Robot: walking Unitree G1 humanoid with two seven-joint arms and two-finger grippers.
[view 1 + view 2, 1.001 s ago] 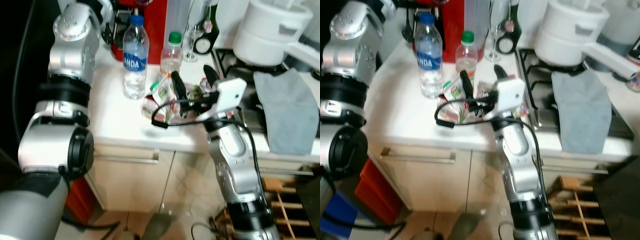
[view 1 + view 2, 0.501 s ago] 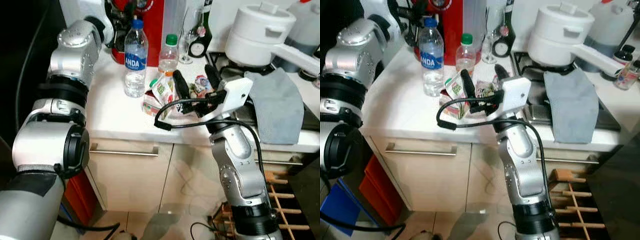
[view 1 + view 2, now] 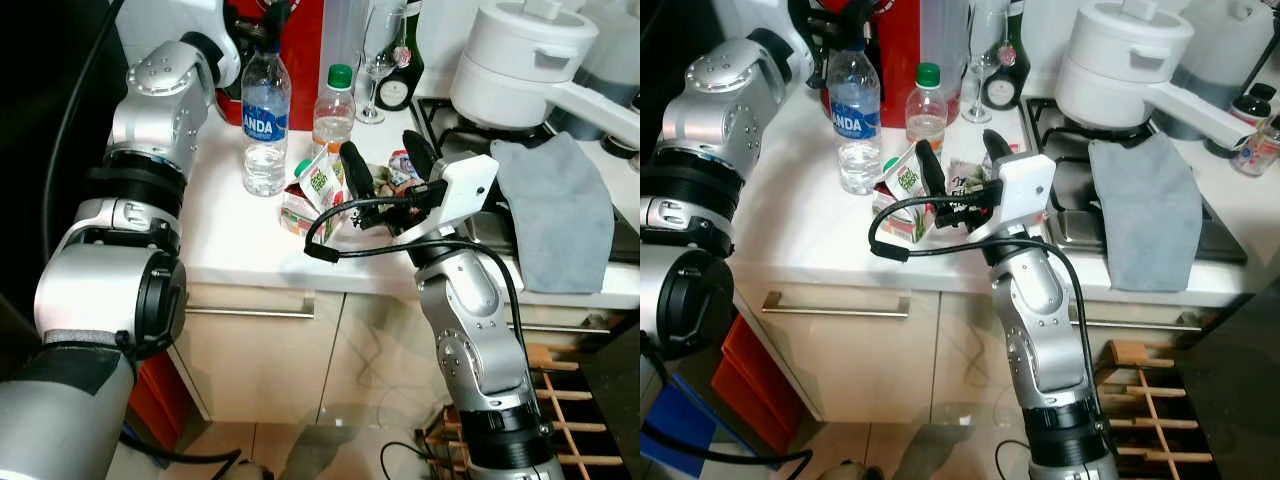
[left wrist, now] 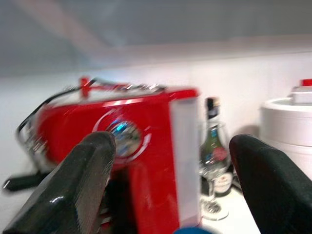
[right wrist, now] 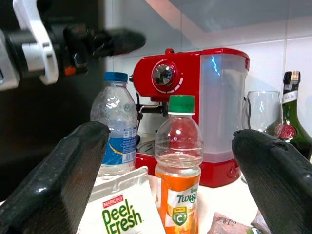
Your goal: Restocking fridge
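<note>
A clear water bottle (image 3: 265,125) with a blue label stands on the white counter (image 3: 220,230). Beside it stands a small orange-drink bottle (image 3: 334,108) with a green cap. A Peel Fresh carton (image 3: 320,185) leans in front of them among other small packets (image 3: 400,170). My right gripper (image 3: 385,160) hangs open just over the packets, facing the two bottles (image 5: 178,161). My left gripper (image 4: 170,146) is open, raised just above the water bottle's cap by the red coffee machine (image 4: 126,141).
A wine glass (image 3: 378,55) and a dark bottle (image 3: 405,70) stand behind the bottles. A white pot (image 3: 520,55) sits on the stove at the right, with a grey cloth (image 3: 555,205) draped in front. Below the counter are a drawer handle (image 3: 250,310) and a wooden rack (image 3: 575,395).
The view has shifted a little. My left gripper has come in over the top of the water bottle. My right gripper stays open over the packets.
</note>
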